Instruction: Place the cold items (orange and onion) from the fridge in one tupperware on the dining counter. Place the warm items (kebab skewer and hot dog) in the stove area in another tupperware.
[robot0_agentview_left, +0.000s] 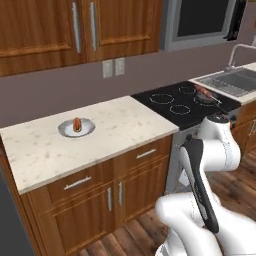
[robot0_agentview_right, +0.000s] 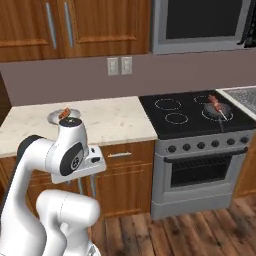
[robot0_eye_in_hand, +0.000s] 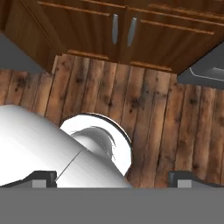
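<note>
A hot dog (robot0_agentview_left: 77, 124) (robot0_agentview_right: 64, 113) lies on a small grey plate (robot0_agentview_left: 62, 129) (robot0_agentview_right: 52, 118) on the pale stone counter (robot0_agentview_left: 120, 125). The kebab skewer (robot0_agentview_left: 202, 92) (robot0_agentview_right: 216, 103) rests in a dark pan (robot0_agentview_left: 207, 99) (robot0_agentview_right: 223, 111) on the stove's right front burner. My arm is folded low in front of the cabinets. In the hand view my gripper (robot0_eye_in_hand: 113, 178) points down at the wooden floor, open and empty, fingertips (robot0_eye_in_hand: 43, 177) far apart. The orange, the onion and the tupperware are out of view.
The black stovetop (robot0_agentview_left: 175, 102) (robot0_agentview_right: 185, 112) with its oven (robot0_agentview_right: 200, 170) stands right of the counter, and a steel sink (robot0_agentview_left: 231, 81) lies beyond. A microwave (robot0_agentview_right: 200, 25) and wall cabinets (robot0_agentview_left: 75, 30) hang above. Base cabinet doors (robot0_eye_in_hand: 122, 30) stand just ahead of the hand.
</note>
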